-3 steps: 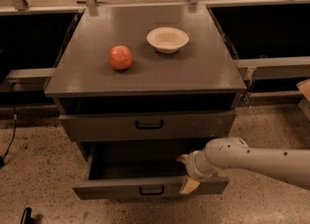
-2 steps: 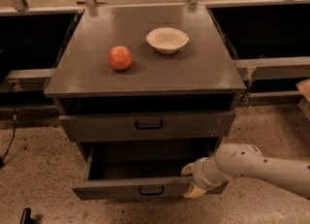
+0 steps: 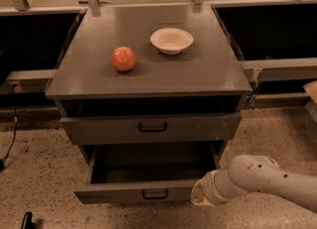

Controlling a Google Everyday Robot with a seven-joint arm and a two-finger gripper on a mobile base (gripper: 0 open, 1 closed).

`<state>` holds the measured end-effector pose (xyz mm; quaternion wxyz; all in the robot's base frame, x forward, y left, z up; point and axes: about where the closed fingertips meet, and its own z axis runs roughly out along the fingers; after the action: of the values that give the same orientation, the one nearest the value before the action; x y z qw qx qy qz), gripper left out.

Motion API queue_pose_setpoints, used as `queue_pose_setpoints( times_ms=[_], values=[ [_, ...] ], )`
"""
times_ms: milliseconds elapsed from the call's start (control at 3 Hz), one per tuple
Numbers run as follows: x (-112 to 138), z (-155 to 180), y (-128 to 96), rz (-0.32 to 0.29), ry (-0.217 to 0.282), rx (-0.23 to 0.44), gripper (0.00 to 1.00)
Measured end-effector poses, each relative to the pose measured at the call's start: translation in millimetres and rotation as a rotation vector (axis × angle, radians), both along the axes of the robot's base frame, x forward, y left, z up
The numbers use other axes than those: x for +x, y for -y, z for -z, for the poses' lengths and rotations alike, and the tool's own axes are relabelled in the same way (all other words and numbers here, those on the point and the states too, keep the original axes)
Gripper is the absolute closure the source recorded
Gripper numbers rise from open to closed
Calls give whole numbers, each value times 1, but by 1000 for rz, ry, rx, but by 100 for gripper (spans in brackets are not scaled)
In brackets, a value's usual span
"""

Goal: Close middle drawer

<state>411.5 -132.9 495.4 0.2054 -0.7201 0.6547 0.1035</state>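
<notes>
Grey middle drawer (image 3: 148, 173) stands pulled out; my gripper (image 3: 198, 199) sits at its front's right end, grip I cannot tell

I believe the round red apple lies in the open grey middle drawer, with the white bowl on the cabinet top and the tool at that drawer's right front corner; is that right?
No: the camera view shows the round red apple on the grey cabinet top, left of the white bowl; the grey middle drawer looks empty. The tool is at its right front corner.
</notes>
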Motion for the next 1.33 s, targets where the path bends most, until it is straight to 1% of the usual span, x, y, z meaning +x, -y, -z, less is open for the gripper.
queue_pose_setpoints(
  times_ms=[333, 667, 1000, 1333],
  values=[
    [1, 10, -3, 1, -23, -8, 100],
    [10, 49, -9, 35, -62, -8, 100],
    [24, 94, -13, 103, -90, 0, 100],
    [36, 127, -12, 173, -96, 16, 100]
  ],
)
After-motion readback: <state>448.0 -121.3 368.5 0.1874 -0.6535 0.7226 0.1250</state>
